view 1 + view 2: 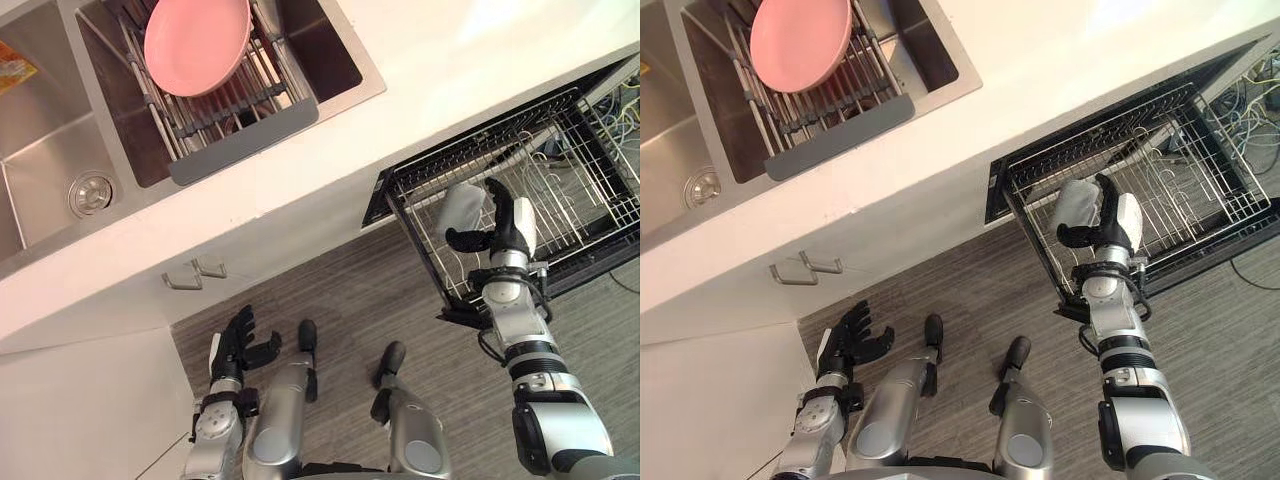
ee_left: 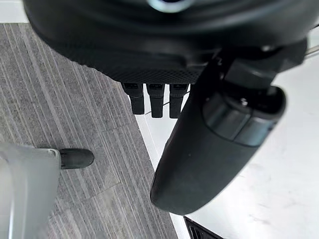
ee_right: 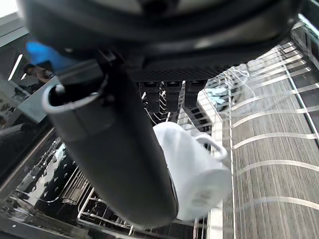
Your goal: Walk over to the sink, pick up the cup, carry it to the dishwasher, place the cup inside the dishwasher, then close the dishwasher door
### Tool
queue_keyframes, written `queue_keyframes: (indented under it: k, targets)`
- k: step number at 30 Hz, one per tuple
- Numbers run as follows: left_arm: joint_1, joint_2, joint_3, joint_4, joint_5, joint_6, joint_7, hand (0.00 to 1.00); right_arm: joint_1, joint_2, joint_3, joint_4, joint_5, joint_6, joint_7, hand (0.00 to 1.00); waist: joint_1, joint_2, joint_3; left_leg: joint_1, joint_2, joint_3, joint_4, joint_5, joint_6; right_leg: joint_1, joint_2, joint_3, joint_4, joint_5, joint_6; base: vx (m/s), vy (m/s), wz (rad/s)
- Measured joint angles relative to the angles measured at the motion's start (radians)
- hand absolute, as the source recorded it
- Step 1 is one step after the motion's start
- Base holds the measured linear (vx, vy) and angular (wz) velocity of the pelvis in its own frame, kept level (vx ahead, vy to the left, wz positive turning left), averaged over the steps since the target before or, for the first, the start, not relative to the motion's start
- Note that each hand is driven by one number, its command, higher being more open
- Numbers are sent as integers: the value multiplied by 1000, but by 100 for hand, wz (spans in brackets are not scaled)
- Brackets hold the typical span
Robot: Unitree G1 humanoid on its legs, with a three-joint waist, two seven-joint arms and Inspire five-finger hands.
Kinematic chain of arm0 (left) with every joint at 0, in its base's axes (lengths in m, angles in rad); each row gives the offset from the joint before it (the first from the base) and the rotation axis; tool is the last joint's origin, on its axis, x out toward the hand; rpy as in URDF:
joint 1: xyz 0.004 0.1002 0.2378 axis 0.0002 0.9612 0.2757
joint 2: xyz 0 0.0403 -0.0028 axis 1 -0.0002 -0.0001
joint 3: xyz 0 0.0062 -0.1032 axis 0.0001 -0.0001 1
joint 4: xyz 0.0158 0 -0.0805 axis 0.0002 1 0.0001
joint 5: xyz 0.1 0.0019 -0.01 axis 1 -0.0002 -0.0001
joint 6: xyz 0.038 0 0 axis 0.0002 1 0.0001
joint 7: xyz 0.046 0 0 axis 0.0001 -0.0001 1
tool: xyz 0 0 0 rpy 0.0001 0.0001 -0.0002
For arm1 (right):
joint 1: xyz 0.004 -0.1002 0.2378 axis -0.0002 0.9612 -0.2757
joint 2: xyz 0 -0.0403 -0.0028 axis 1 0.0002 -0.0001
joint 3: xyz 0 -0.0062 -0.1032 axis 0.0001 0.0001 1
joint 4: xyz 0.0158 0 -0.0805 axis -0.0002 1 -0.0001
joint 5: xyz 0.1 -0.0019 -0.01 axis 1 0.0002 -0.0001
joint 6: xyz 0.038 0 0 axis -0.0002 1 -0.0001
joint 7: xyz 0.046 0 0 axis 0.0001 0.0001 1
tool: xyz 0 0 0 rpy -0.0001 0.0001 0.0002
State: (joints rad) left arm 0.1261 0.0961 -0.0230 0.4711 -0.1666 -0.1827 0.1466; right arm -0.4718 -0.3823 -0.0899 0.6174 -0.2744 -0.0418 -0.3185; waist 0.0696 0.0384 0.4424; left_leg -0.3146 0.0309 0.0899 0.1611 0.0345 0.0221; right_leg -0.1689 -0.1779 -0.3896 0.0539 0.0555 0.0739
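Right now our dark right hand (image 1: 503,222) is spread open, having let go of the white handled cup (image 1: 462,208) at the left part of the pulled-out black wire dishwasher rack (image 1: 570,180). We judge the main risk to be having let go too close to the rim. The cup could then topple onto the grey wood-grain floor (image 1: 400,290), or fall sideways among the wires. Our left hand (image 1: 240,345) hangs loosely spread, low on the left.

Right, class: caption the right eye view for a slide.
Right hand has released the white cup at the dishwasher rack; pink plate lies on the sink rack.
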Motion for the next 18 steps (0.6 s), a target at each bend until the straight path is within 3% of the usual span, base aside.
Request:
queue_keyframes:
  k: [9,13,15,18]
  targets:
    - [3,0,21,16,1,3,-1,90,286,108,-31,-424,14,-9,7,90,-16,-11,-4,103,1,5,-100,22,-13,56,4,0,-1,-29,1,31,-11,0]
    - [6,1,44,53,1,6,-3,90,454,204,-62,-602,17,-25,9,90,-37,-51,-28,143,4,-8,-116,15,-24,97,9,-18,-1,-56,4,108,-37,12]
    - [6,1,59,73,2,8,-11,90,552,240,-72,-706,24,-36,16,90,-64,-78,-47,142,4,-44,-108,8,-36,127,11,-66,-1,-75,1,108,-51,49]
    - [7,1,61,98,11,17,-22,90,608,261,-83,-810,80,-68,42,90,-67,-98,-60,132,4,-24,-51,-2,-49,177,2,-115,0,-97,0,49,-22,48]
